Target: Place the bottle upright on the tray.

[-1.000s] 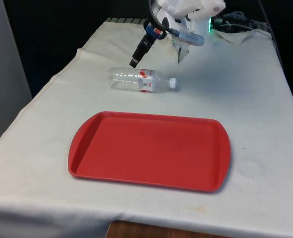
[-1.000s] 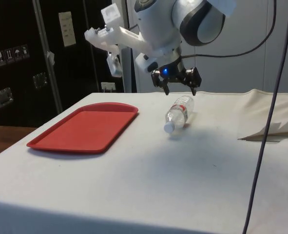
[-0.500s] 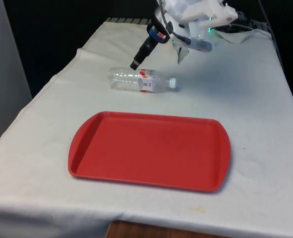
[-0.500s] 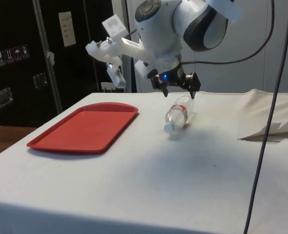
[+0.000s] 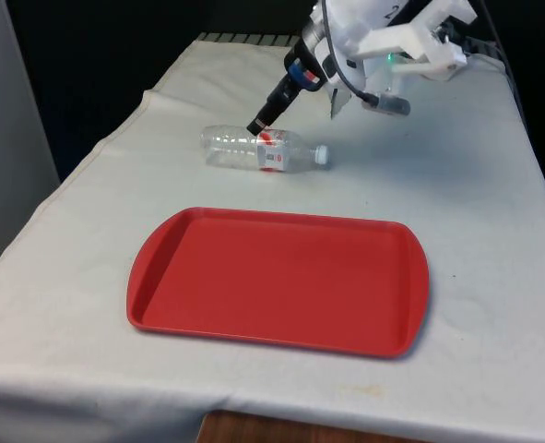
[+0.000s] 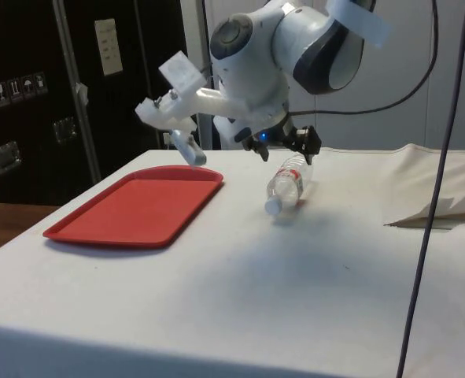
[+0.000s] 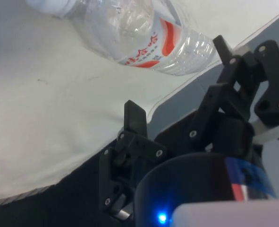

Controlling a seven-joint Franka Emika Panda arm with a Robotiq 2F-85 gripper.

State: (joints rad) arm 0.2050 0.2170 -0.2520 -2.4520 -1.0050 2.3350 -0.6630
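A clear plastic bottle (image 5: 258,149) with a red-and-white label and a white cap lies on its side on the white cloth, cap towards the front view's right. It also shows in the side view (image 6: 289,179) and the wrist view (image 7: 139,33). The red tray (image 5: 277,281) lies flat in front of it, with nothing on it (image 6: 138,205). My gripper (image 5: 295,117) hangs tilted just above the bottle's middle (image 6: 286,151), open, its fingers (image 7: 135,118) spread to either side of the body and not touching it.
Past the bottle the cloth is rumpled into a fold (image 6: 437,209). A black cable (image 6: 425,220) hangs down at the side view's right. The cloth's edge (image 5: 97,152) falls away at the front view's left.
The arm has swung and tilted, and the open gripper has come lower and closer over the bottle. Bottle and tray have not moved.
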